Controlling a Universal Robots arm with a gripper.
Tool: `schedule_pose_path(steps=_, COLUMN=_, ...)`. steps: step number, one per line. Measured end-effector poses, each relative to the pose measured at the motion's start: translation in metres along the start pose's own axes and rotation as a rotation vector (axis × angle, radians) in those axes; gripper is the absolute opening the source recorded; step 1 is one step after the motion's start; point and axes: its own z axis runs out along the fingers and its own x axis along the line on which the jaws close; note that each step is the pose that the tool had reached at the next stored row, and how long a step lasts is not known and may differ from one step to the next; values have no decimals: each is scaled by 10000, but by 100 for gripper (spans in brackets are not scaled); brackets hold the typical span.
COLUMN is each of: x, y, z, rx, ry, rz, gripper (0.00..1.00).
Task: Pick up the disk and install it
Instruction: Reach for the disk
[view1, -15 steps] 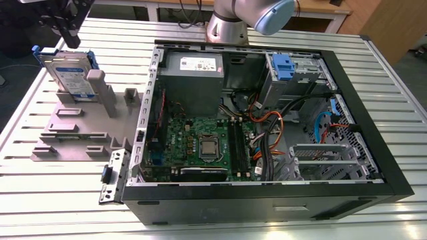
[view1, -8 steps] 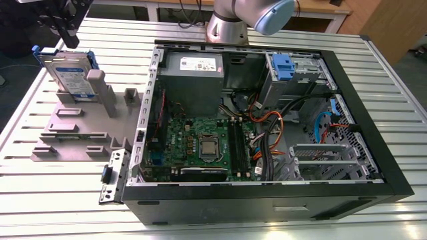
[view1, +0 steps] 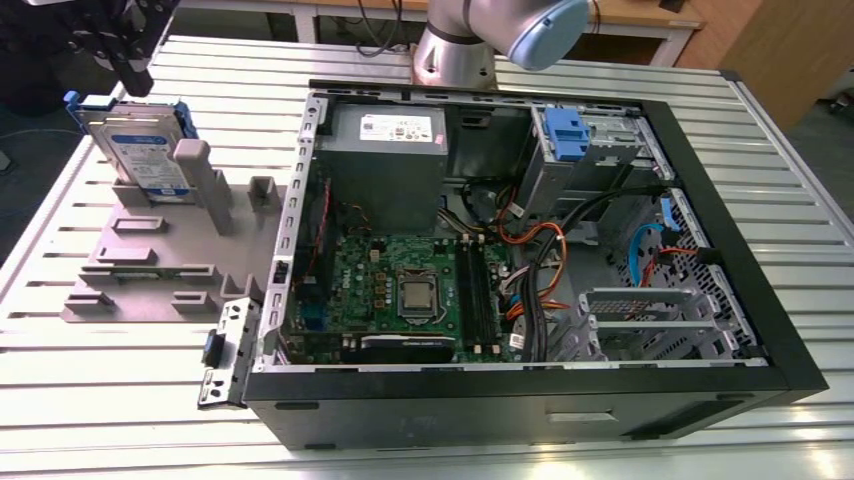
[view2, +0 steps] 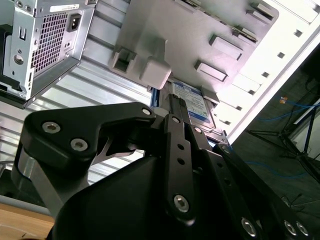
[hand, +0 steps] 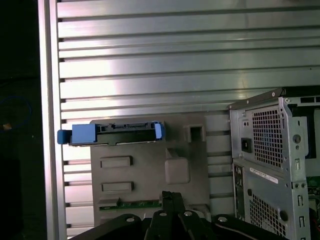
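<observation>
The disk (view1: 138, 148) is a silver drive with a white-and-blue label in a blue bracket. It stands on edge in a slot of the grey holder (view1: 147, 262) on the exterior view's left. My black gripper (view1: 132, 68) hangs just above its upper edge, apart from it. In the first wrist view the disk (hand: 120, 134) shows edge-on at the far end of the holder (hand: 150, 172), and the gripper (hand: 172, 198) has its fingers together with nothing between them. In the second wrist view the disk's label (view2: 192, 104) lies just past the gripper (view2: 175, 104).
The open computer case (view1: 727, 215) lies to the exterior view's right of the holder, with the grey power supply (view1: 387, 150), motherboard (view1: 400, 285) and a drive bay holding a blue clip (view1: 566, 133). The arm's base (view1: 454, 50) stands behind the case. All rest on a slatted metal table (view1: 120, 380).
</observation>
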Motion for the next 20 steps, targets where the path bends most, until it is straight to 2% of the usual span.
schedule_pose_path(steps=10, x=75, y=-5, z=-2, rx=0, ry=1, rz=0, gripper=11)
schedule_pose_path(steps=20, x=111, y=-8, z=-2, rx=0, ry=1, rz=1, gripper=11)
